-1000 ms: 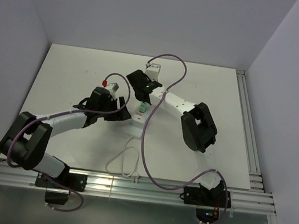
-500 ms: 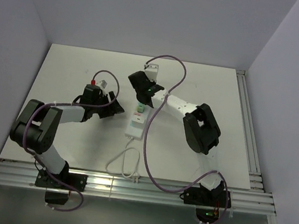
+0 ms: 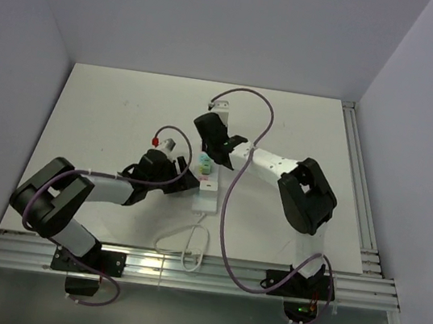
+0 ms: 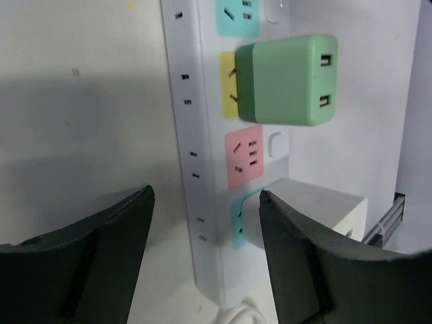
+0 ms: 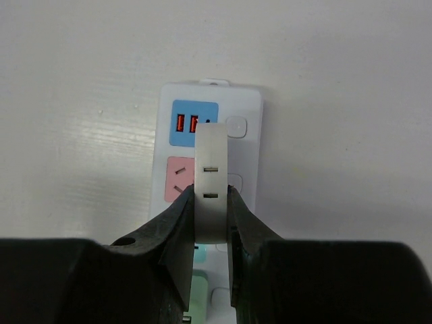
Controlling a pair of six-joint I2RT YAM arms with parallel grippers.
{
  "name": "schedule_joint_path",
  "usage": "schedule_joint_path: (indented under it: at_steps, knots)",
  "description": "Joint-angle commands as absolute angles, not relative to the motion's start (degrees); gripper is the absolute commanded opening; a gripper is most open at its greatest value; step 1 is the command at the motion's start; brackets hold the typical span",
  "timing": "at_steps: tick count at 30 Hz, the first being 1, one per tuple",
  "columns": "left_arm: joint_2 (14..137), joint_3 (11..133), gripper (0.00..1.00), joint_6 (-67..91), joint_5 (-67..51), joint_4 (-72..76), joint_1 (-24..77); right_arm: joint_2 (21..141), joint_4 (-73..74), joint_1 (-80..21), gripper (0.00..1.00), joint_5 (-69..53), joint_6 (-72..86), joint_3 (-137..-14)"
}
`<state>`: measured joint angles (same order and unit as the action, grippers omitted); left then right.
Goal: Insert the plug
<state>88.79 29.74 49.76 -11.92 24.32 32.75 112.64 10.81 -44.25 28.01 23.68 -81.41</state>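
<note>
You had the power strip (image 3: pixel 206 191) lying mid-table (image 3: pixel 111 105), between your two arms. Your left gripper (image 4: pixel 206 202) sat at its left edge. Your right gripper (image 5: pixel 211 209) hung over its far end, with the plug (image 5: pixel 211 155) between its fingers, above the sockets. An adapter (image 4: pixel 287 79) sat plugged into the strip near that plug. The cord (image 3: pixel 162 243) trailed toward the near edge.

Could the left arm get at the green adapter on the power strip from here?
Probably yes. The left gripper is open and faces along the power strip, the green adapter ahead past only an empty pink socket. The white adapter beside its finger might crowd it.
</note>
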Motion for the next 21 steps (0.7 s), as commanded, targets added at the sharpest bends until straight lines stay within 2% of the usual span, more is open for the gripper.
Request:
schedule_joint_path:
  at_steps: [1,11,21]
  knots:
    - [86.67,24.36,0.71,55.98,-9.32,24.78,36.64,106.45,5.54,-45.35,0.0,25.49,21.18,-78.85]
    - [81.91,20.05,0.72,63.36,-6.14,28.91,45.79,97.39,-2.98,-48.77,0.0,22.94,19.52,-64.26]
    - [75.33,19.34,0.76,62.06,-3.78,24.0,44.3,96.86,2.72,-49.22,0.0,34.27,21.97,-67.49]
